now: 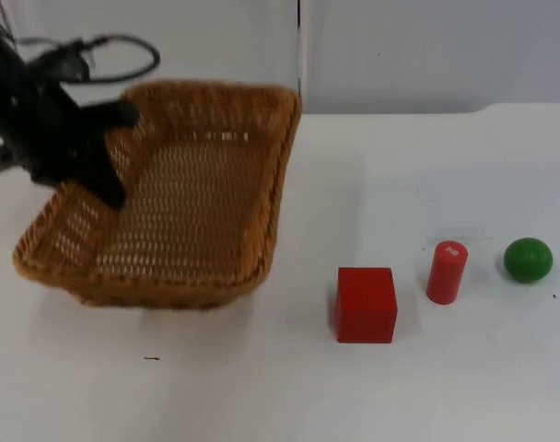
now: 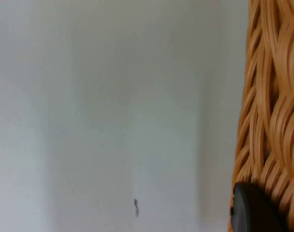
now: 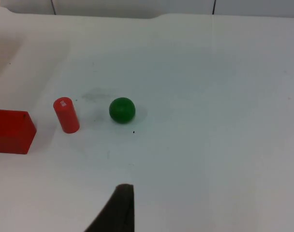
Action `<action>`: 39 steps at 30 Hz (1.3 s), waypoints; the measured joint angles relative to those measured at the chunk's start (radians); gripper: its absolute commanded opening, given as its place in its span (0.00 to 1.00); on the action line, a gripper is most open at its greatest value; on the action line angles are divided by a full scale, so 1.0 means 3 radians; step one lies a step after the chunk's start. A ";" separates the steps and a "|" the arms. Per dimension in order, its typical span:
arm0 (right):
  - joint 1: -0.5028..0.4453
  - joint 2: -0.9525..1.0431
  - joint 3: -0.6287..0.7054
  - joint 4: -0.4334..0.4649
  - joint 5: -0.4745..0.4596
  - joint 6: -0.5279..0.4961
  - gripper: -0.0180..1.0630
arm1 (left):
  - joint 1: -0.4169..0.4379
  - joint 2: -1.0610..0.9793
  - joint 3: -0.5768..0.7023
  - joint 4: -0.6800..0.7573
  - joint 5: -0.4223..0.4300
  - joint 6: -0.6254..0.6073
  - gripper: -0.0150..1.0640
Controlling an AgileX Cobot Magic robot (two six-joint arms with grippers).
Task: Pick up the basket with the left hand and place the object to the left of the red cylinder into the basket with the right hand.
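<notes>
A woven wicker basket (image 1: 197,184) hangs tilted at the table's left, its left rim held in my left gripper (image 1: 114,155), which is shut on it. The left wrist view has the basket's weave (image 2: 272,96) against a black fingertip (image 2: 253,212). A red cube (image 1: 366,304) sits left of the upright red cylinder (image 1: 446,272), and a green ball (image 1: 528,259) lies right of the cylinder. The right wrist view looks from well back onto the cube (image 3: 12,131), the cylinder (image 3: 66,115) and the ball (image 3: 122,109); my right gripper (image 3: 120,205) hovers apart from them.
The white table (image 1: 215,387) ends at the grey partition wall (image 1: 427,46) behind. A small dark mark (image 1: 151,358) lies in front of the basket. Open table surrounds the three objects.
</notes>
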 measured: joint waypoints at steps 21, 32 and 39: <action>0.0000 0.0000 0.0000 0.0000 0.0000 -0.0008 0.99 | 0.0000 -0.1067 0.0697 0.0157 0.0459 -0.0257 0.01; 0.0000 0.0000 0.0000 0.0000 0.0000 -0.0008 0.99 | 0.0000 -0.1883 0.1250 0.0157 0.0606 -0.0264 0.01; 0.0000 0.0000 0.0000 0.0000 0.0000 -0.0008 0.99 | 0.0000 -0.2267 0.1529 0.0157 0.0612 -0.0308 0.01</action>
